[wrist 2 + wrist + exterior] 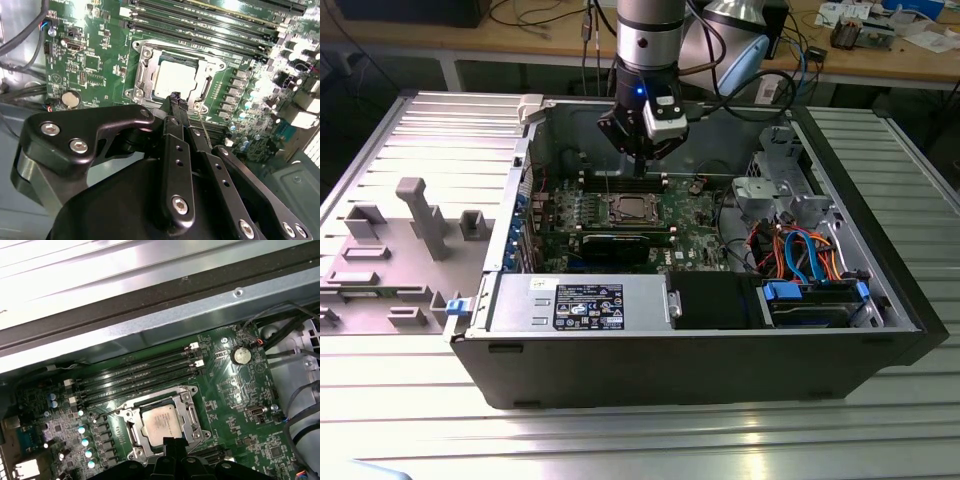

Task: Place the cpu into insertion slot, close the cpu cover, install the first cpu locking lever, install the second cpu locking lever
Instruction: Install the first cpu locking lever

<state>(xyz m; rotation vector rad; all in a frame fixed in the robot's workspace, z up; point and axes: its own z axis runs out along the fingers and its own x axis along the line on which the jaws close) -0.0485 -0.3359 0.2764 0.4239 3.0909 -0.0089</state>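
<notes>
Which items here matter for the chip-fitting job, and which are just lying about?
Job: chip, cover frame, claw.
Lying about: memory slots, coin battery, power supply, coloured cables.

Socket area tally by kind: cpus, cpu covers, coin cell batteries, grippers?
cpu: 1
cpu cover: 1
coin cell battery: 1
gripper: 1
Total: 4
</notes>
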